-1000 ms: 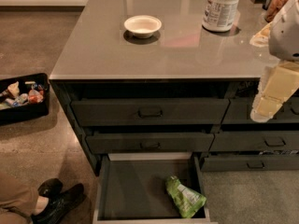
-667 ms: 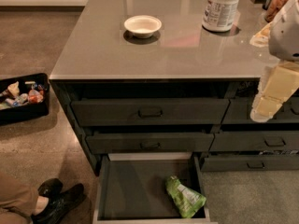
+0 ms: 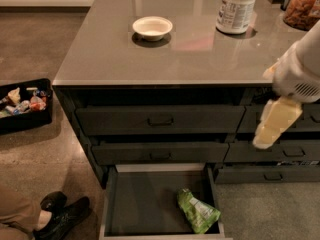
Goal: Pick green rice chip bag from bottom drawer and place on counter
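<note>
The green rice chip bag (image 3: 198, 211) lies on the dark floor of the open bottom drawer (image 3: 140, 209), in its front right corner. My gripper (image 3: 274, 125) hangs at the right, pale yellow under a white arm. It is in front of the cabinet's right drawer fronts, below the counter's edge, and well above and to the right of the bag. It holds nothing that I can see. The counter (image 3: 190, 59) is a glossy grey-brown top above the drawers.
A white bowl (image 3: 152, 28), a white jar (image 3: 237, 9) and a container of brown snacks (image 3: 302, 6) stand on the counter. A black bin of packets (image 3: 22, 104) sits on the floor at left. A person's black shoes (image 3: 62, 214) are beside the drawer.
My gripper has moved a little down and to the left. The bag, the drawer and the things on the counter have not moved.
</note>
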`<state>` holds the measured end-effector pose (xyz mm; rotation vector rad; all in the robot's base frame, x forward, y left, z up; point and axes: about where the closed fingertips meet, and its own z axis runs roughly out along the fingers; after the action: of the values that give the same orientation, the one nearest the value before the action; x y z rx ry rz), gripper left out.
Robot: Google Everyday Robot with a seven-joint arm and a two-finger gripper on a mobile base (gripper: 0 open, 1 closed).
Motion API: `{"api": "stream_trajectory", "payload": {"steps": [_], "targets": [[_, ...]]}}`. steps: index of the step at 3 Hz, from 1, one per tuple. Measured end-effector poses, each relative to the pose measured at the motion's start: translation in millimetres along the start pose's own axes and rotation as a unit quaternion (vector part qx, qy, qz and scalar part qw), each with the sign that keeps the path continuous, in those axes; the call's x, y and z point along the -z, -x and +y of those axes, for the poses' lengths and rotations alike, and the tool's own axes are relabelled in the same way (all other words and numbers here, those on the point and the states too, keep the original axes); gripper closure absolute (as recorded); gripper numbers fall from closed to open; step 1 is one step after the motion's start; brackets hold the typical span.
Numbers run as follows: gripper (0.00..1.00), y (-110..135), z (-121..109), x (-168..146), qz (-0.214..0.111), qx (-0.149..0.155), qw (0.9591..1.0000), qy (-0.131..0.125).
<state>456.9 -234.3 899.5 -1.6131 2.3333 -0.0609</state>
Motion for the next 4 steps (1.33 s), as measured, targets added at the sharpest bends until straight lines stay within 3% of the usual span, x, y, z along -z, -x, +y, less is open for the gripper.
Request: {"api": "stream_trajectory", "payload": {"steps": [1, 2, 3, 4], "targets": [[0.00, -19, 14, -92, -0.022, -0.017, 0.9989, 0.037], [0.00, -18, 44, -175, -0.057, 0.002, 0.9960, 0.069], [0.00, -12, 93, -251, -0.090, 0.036, 0.9909, 0.094], [0.00, -2, 89, -262, -0.105, 0.036, 0.9912, 0.073]]}}
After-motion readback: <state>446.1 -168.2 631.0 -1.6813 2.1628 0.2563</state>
